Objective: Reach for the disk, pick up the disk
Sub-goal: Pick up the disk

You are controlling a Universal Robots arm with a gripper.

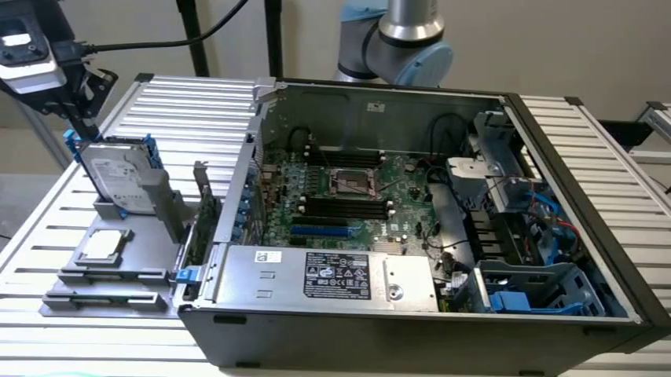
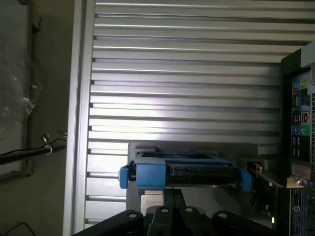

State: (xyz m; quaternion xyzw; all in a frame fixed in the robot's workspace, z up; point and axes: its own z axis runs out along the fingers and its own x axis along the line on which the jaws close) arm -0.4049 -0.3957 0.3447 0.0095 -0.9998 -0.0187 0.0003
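Gripper (image 1: 82, 118) hung at the exterior view's upper left, open or closed impossible to tell, just above the disk (image 1: 118, 174), which stood on edge in a grey holder (image 1: 166, 200) left of the open computer case (image 1: 367, 334).

A slatted aluminium table (image 1: 587, 133) fills the room's foreground. Behind the table stands a plain beige wall (image 1: 566, 39), with two black stand poles (image 1: 192, 31) rising before it. Beyond the table's edge lies a dull grey-brown floor (image 2: 54, 73), with crinkled clear plastic sheet (image 2: 17, 98) farther out. Soft light glares off the table's slats.
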